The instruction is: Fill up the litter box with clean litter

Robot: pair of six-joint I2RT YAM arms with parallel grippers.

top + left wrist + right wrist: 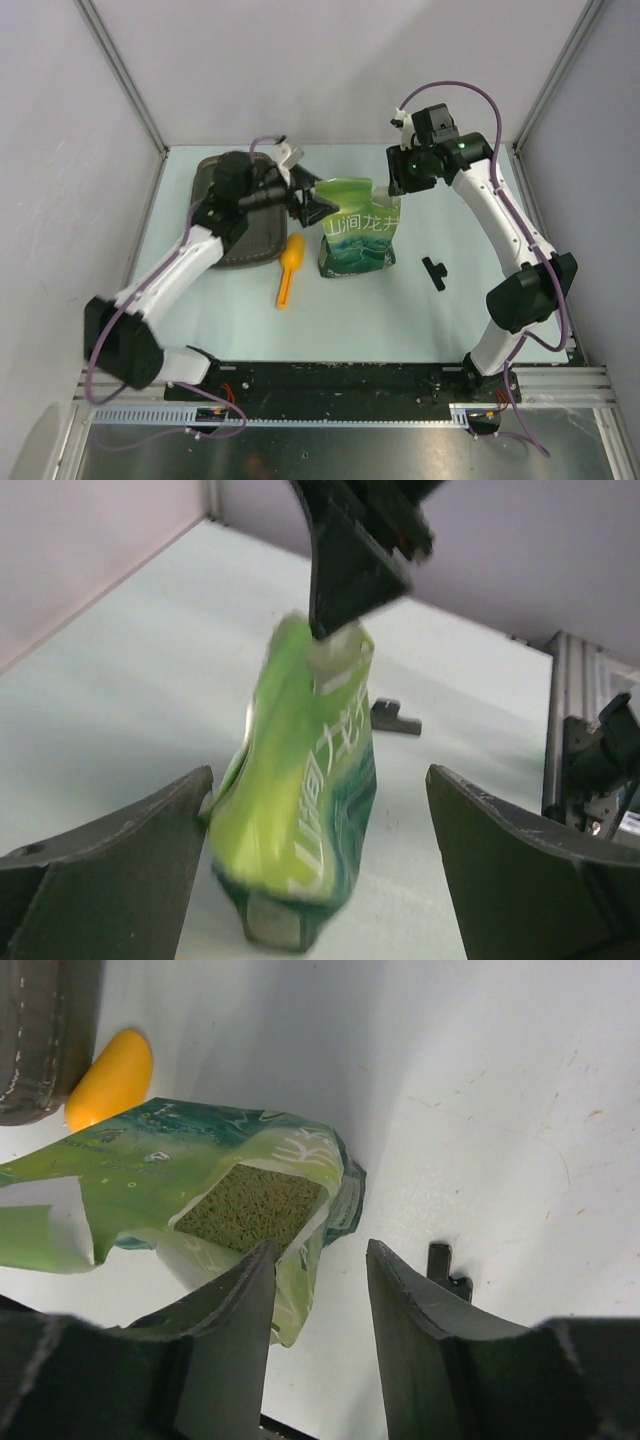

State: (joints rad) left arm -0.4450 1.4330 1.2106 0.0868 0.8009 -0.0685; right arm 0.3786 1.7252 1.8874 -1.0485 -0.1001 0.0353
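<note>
**Bracketing the green pouch, litter not yet in the box**

Left gripper (318, 780) is seen with jaws spread wide. The green pouch (360, 235) stands between them, its side just beside one finger, with no squeeze visible. Right gripper (320, 1260) is placed at the pouch's torn top corner. Its jaws are narrow, and the pouch lip lies against the inner face of one finger. A strip of worktop (400, 320) is seen through the remaining gap. Whether the lip is actually pinched cannot be told; the left wrist view is blurred there.

The pouch is seen upright and slightly tilted, its mouth open. The clean litter (250, 1205) is visible only inside that mouth, as a granular patch tinted by the green film.

The litter box (258, 245) lies flat on the worktop to the left of the pouch and apart from it. It is largely covered by the left arm, so its contents cannot be judged. An orange scoop (289, 268) lies between box and pouch, near the box's near corner. A small black part (434, 272) lies on the worktop right of the pouch.
</note>
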